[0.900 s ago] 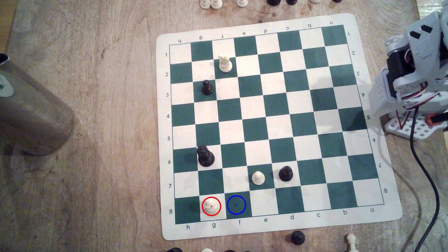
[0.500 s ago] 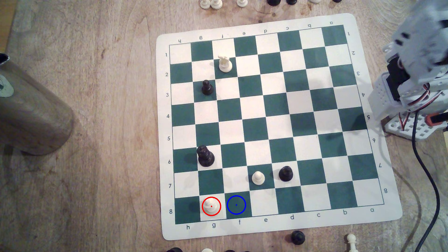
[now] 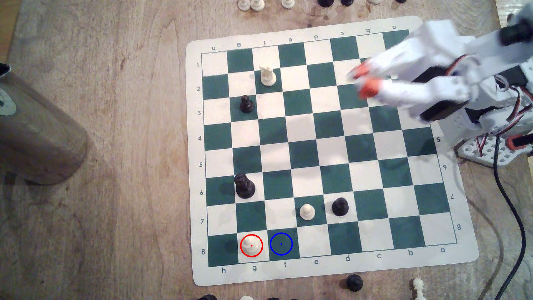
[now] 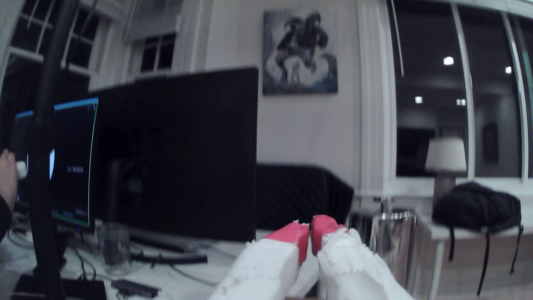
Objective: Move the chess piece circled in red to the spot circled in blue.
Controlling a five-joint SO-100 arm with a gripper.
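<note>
1. Chess piece (image 3: 251, 245): cream-white, with a rounded top and a wide round base, standing upright inside a red ring on a white square in the row marked 8 of the chessboard (image 3: 461, 230); nothing touches it
2. Spot (image 3: 281, 244): dark green square bearing a thin blue ring with a centre dot, directly beside the chess piece's square toward the exterior view's right, in the same row; no piece stands on it
3. Gripper (image 3: 364, 81): white with orange-red fingertips (image 4: 290, 235), blurred, raised over the corner region of the chessboard far from the chess piece, well apart from it; in the wrist view the two tips sit nearly together with only a thin gap, holding nothing; the wrist view looks out level across a room, with a dark monitor (image 4: 178, 150) ahead
4. White pawn (image 3: 307, 212): on a green square in row 7, near the spot, up and toward the exterior view's right of it; black pawn (image 3: 340, 206) on the white square just beside it
5. Tall black piece (image 3: 244, 186): in row 6, on a white square, above the chess piece in the exterior view
6. Notched white piece (image 3: 268, 75) and small black piece (image 3: 246, 104): in rows 2 and 3, at the side of the chessboard far from the chess piece
7. Loose pieces lie on the wooden table (image 3: 115, 144) off the chessboard's edges
</note>
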